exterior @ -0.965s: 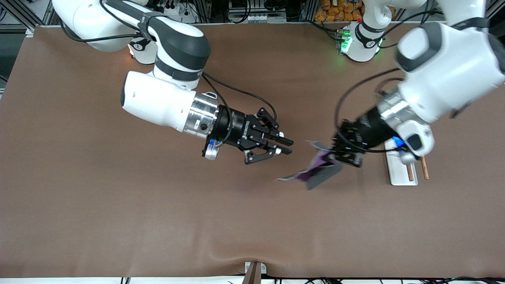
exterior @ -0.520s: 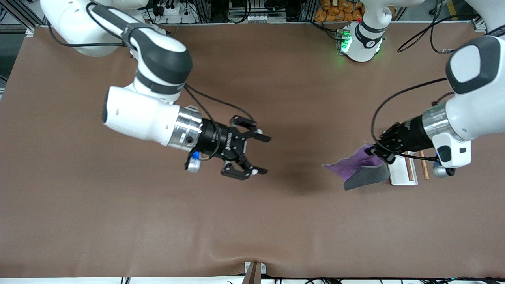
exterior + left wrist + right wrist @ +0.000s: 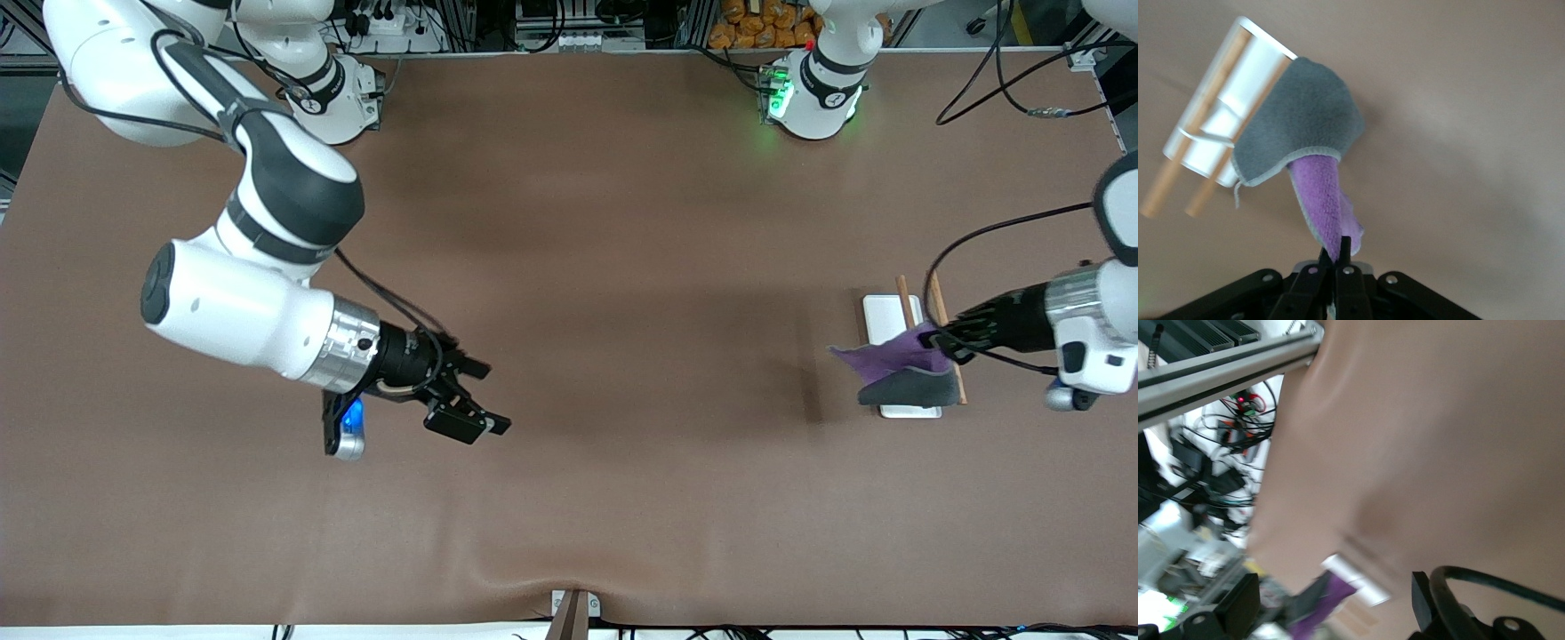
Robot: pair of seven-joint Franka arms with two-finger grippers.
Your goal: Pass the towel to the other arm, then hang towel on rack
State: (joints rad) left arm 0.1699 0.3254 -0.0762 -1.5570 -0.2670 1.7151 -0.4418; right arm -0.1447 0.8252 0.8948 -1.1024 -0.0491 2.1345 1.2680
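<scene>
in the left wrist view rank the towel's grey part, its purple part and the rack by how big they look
1. The rack, though the towel covers part of it and it lies farther off.
2. The towel's grey part.
3. The towel's purple part, pinched in the left gripper.

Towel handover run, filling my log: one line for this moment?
left gripper: shut on towel over rack | right gripper: open, moving away over table

The towel point(image 3: 893, 373) hides part of the rack point(image 3: 889, 316); the left arm is cut off at the front view's edge.
</scene>
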